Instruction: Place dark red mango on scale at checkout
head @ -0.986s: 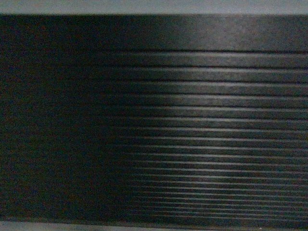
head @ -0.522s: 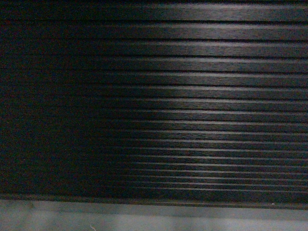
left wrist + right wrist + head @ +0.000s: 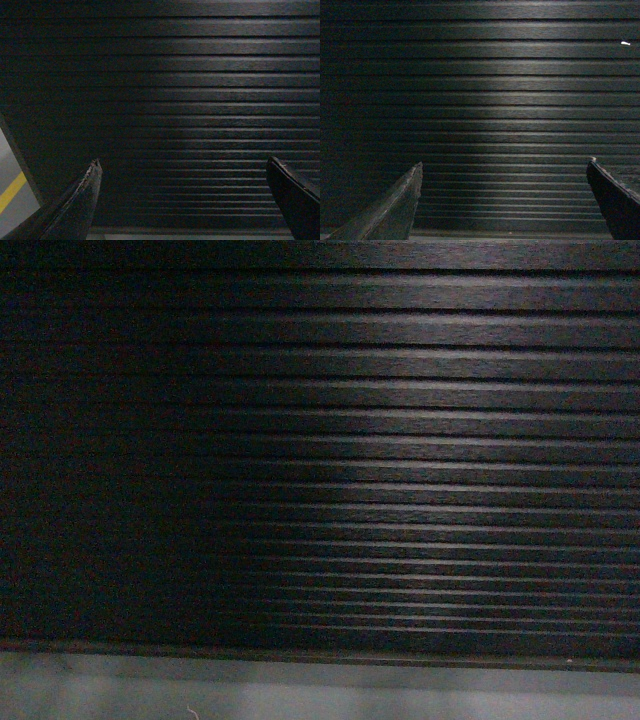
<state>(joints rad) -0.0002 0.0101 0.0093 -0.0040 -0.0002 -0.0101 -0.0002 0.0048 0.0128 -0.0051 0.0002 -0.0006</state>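
The checkout's dark ribbed front panel (image 3: 400,460) fills the head view, and it also fills the left wrist view as the panel (image 3: 175,100) and the right wrist view as the panel (image 3: 495,100). The dark red mango and the scale are out of view. My left gripper (image 3: 182,167) is open with nothing between its dark fingers, facing the panel. My right gripper (image 3: 504,167) is open too, empty, facing the same ribbed surface. Neither gripper shows in the head view.
A strip of grey floor (image 3: 300,690) runs below the panel's bottom edge. In the left wrist view the panel's left end meets grey floor with a yellow line (image 3: 11,192). A small white speck (image 3: 625,43) sits on the panel at upper right.
The head view has dropped: a second ago the counter's top edge showed at the top, now the panel's bottom edge and floor show, slightly lower than half a second ago.
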